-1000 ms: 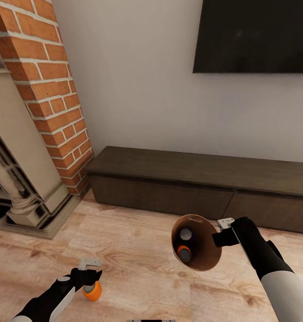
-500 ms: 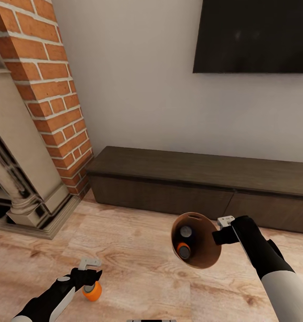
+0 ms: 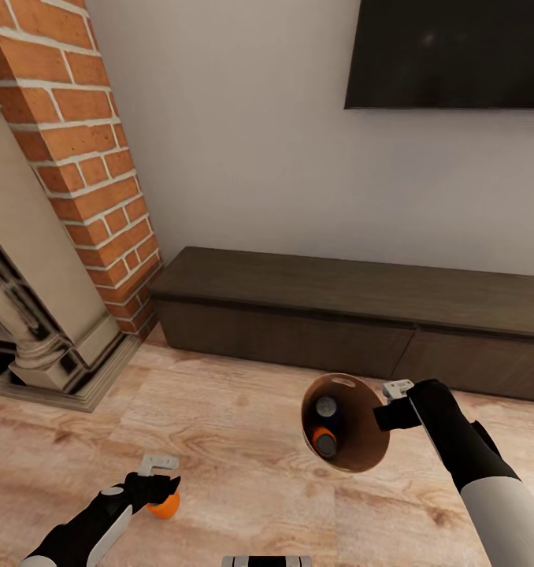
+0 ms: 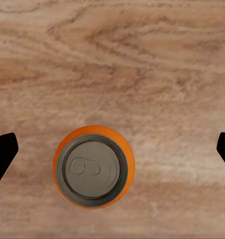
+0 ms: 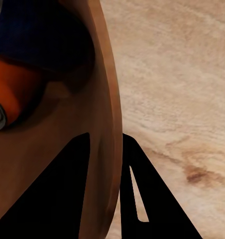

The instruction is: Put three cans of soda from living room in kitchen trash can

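Low over the light wood floor (image 3: 243,441), the left hand (image 4: 112,149) hangs with its fingers spread wide apart above an upright orange soda can (image 4: 93,166), touching neither side of it. Further right, the right hand (image 3: 394,403) is clamped on the rim of the trash can (image 3: 360,441), one finger inside the wall and one outside (clearest from the right wrist). Two more cans (image 3: 325,429) lie in the tilted bin's copper-brown interior. Behind stand a long dark cabinet (image 3: 354,315) and a brick fireplace (image 3: 78,157).
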Robot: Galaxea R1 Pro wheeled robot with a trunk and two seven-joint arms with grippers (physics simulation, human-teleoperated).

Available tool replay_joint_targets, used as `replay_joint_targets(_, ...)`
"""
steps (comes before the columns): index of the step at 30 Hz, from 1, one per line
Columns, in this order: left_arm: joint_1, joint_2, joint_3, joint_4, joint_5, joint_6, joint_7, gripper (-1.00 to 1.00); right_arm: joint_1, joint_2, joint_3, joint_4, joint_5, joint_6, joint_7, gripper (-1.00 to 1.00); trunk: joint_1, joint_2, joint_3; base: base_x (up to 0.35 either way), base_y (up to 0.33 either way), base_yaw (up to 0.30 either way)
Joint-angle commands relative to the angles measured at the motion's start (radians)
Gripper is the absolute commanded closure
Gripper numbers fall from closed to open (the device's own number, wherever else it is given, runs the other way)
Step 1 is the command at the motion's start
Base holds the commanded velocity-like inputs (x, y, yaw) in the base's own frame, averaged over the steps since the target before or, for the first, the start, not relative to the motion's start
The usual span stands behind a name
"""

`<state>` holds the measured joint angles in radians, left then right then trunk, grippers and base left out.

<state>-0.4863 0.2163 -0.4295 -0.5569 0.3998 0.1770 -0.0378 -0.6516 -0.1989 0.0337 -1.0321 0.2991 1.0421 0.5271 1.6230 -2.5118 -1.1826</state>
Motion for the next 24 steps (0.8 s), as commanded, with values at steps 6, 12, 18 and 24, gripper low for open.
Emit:
replay_joint_targets(6,0.0,0.0,0.0,-0.001,0.002,-0.003,0.0,-1.0,0.0,0.001,0.001,0.0,-0.025,0.005,0.004,1.0,0.0,0.0,0.0,0.0,0.0,0.0)
replay_joint_targets(12,0.0,0.0,0.001,-0.001,0.002,-0.001,-0.001,-1.0,0.0,0.002,0.002,0.0,-0.025,0.005,0.004,1.0,0.0,0.0,0.0,-0.024,0.034,0.0)
replay_joint_targets(18,0.0,0.0,0.0,-0.002,0.004,-0.009,0.006,-1.0,0.0,0.003,0.002,-0.001,-0.025,0.005,0.004,1.0,0.0,0.0,0.0,-0.03,0.156,0.0)
replay_joint_targets(24,0.0,0.0,0.0,-0.006,0.005,-0.015,0.011,-1.0,0.0,0.003,0.002,0.0,-0.025,0.005,0.004,1.0,0.0,0.0,0.0,-0.004,0.027,0.0)
